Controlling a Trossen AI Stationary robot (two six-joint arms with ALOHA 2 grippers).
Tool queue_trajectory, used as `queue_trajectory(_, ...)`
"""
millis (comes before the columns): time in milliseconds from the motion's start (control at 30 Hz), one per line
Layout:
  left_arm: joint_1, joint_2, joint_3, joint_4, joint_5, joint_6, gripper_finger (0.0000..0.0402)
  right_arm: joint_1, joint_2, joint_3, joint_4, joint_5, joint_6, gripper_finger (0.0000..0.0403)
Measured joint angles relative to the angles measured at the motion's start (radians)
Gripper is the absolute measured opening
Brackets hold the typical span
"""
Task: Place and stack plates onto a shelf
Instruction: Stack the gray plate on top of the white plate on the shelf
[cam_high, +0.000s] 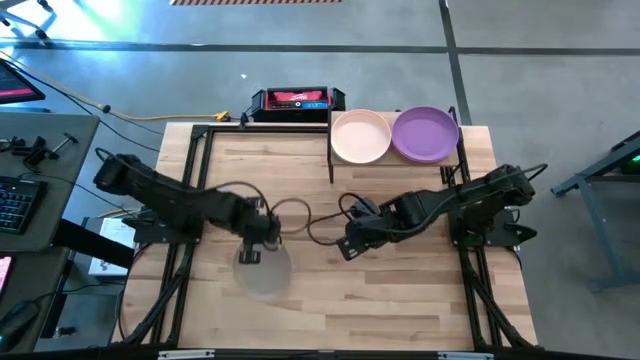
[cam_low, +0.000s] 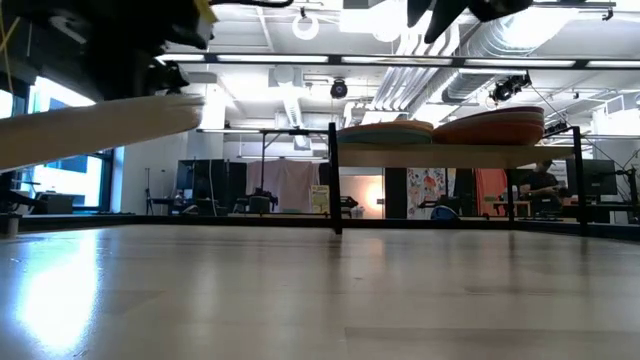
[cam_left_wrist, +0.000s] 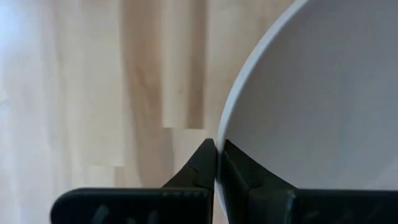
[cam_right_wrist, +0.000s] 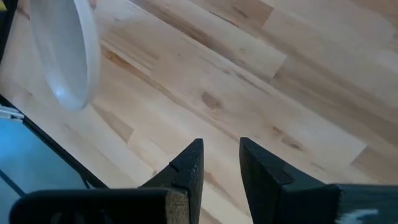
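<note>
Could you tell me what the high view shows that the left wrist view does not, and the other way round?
Only the high view shows the shelf with a cream plate and a purple plate on top, and the right gripper over bare table. Only the left wrist view shows the fingers pinched on the rim. Both show the left gripper holding a pale plate above the tabletop.
</note>
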Motion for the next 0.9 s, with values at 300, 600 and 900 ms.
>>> queue_trajectory(300, 0.193, -0.047, 0.001, 0.000, 0.001, 0.035, 0.0000, -0.114, 0.000, 0.000, 0.001, -0.122, -0.205, 0.0083)
queue_trajectory(600, 0.379, -0.048, 0.001, 0.017, 0.003, 0.060, 0.0000, -0.240, 0.000, 0.000, 0.026, -0.199, -0.397, 0.0083)
queue_trajectory(900, 0.503, -0.048, 0.001, 0.108, 0.051, 0.026, 0.0000, -0.370, 0.000, 0.000, 0.097, -0.213, -0.575, 0.0083)
